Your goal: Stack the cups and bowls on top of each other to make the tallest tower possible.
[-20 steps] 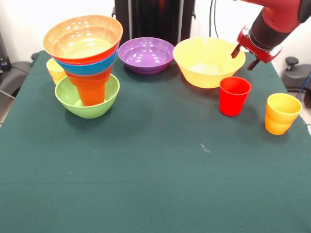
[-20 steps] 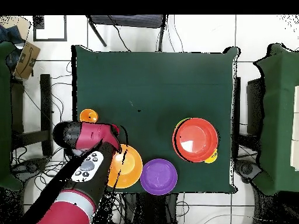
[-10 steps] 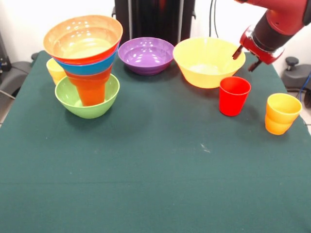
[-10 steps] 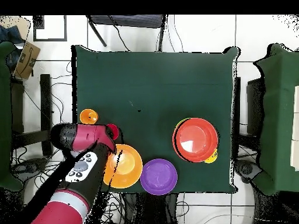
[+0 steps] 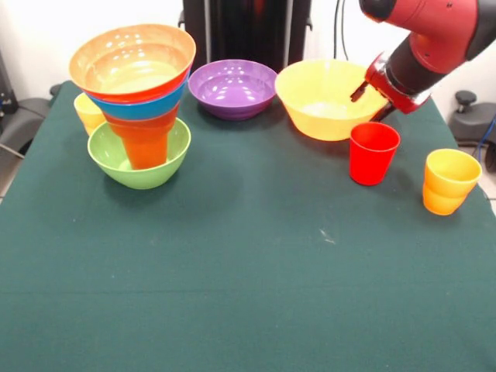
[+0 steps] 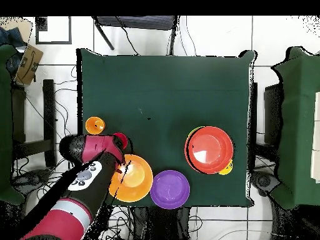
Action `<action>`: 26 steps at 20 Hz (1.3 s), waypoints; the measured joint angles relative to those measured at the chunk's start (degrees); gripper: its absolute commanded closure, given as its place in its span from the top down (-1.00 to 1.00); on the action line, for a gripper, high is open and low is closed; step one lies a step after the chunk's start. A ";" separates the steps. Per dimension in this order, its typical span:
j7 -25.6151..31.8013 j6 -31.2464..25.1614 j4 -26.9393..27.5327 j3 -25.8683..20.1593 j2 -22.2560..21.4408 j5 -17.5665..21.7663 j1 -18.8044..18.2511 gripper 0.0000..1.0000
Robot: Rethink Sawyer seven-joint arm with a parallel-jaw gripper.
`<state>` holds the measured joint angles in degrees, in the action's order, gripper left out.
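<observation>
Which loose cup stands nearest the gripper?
The red cup, just below the gripper beside the big yellow bowl; the other cups stand farther away.

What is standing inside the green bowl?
An orange cup stands in the green bowl, carrying blue and orange bowls. The green bowl's floor is covered.

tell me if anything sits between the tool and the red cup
Nothing visible does. The tool hangs just above and behind the red cup, beside the big yellow bowl, with open air between them.
</observation>
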<state>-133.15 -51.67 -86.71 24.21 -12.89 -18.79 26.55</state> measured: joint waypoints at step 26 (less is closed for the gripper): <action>0.00 -17.07 7.29 2.42 -5.67 2.20 0.40 -1.00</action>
<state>-133.15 -68.74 -79.43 26.63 -18.56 -16.59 26.95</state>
